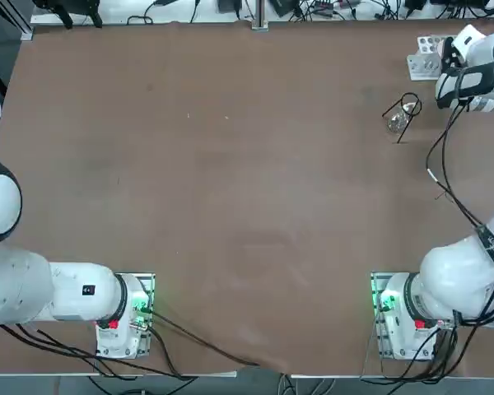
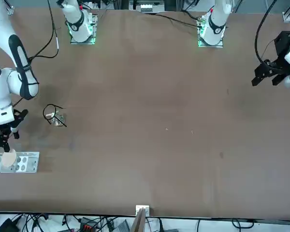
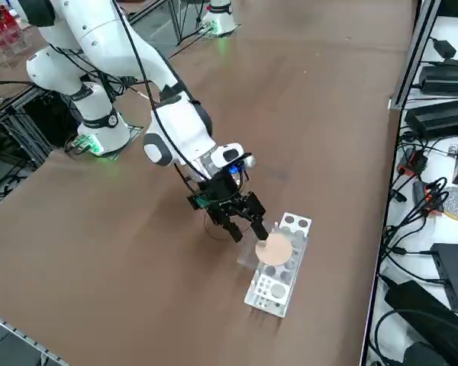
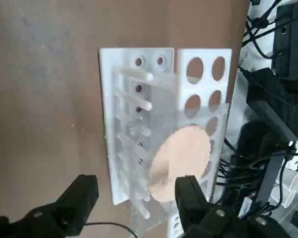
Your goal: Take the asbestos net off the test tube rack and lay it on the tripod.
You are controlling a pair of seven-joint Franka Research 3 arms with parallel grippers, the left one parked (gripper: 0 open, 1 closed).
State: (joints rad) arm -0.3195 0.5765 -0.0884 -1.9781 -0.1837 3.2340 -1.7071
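Standing wide apart, the two fingers of the one right gripper (image 4: pixel 137 187) hold nothing; one fingertip is at the pale disc (image 4: pixel 178 166) of the net (image 4: pixel 139 218). This one net lies over the one white rack (image 4: pixel 111 124), partly past its side. The rack shows two rows of large holes and one line of pegs (image 4: pixel 136 99). Nearer to the robot's bases, apart from the rack, is one black tripod (image 1: pixel 411 113), with one clear vessel (image 1: pixel 397 123) at it.
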